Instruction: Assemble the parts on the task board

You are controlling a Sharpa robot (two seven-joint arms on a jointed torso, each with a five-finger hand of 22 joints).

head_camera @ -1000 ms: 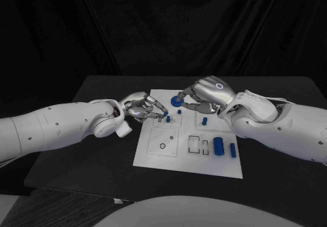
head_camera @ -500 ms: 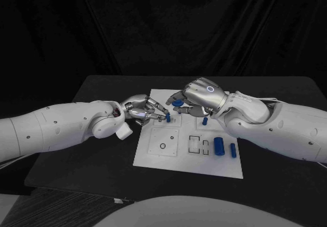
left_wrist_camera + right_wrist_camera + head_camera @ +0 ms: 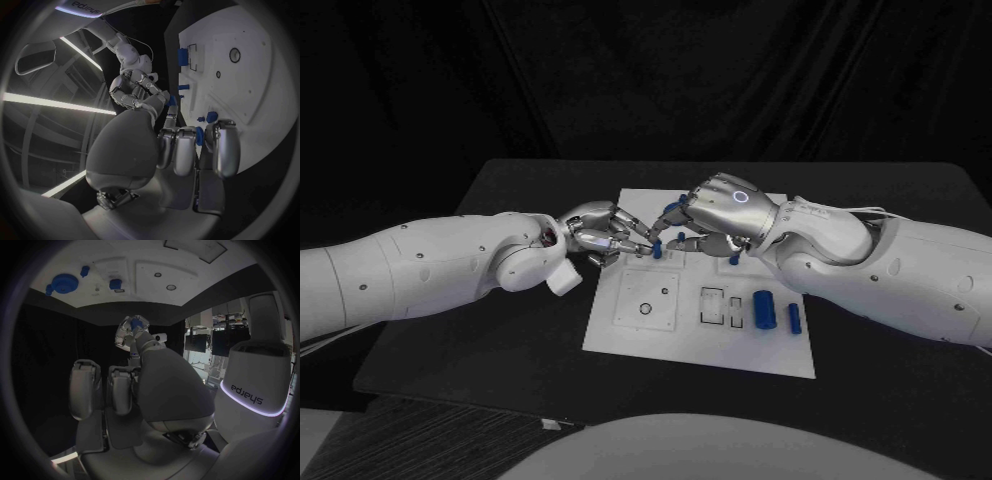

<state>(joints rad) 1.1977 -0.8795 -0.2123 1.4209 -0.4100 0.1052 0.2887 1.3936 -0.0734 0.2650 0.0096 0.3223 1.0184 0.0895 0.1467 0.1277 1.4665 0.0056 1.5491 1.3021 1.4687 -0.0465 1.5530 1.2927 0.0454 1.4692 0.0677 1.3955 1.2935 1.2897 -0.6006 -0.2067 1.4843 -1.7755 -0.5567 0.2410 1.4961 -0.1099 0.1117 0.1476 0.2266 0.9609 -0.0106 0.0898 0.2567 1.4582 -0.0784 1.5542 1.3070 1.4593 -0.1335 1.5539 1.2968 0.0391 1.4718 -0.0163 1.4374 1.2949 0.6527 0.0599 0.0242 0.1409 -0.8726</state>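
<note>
Two hands work over the far end of the task board, and the risks lie there.

Item 1. My left hand sits at the board's far left edge, fingers pinched on a small blue peg. The peg is mostly covered by those fingers. What shows is longer than it is wide; I cannot tell which way its long axis points against the board. If it is tilted at the hole, I judge it would jam or skid across the white surface.

Item 2. My right hand hovers over the board's far middle, close to the left fingertips. I cannot tell whether its curled fingers hold anything. A round blue part lies flat on the board near it. Crowding is the main hazard: contact between the hands could knock the peg loose.

Item 3. On the board's right side a blue cylinder lies flat, long axis running from near edge to far edge. A sweeping forearm could roll it.
</note>
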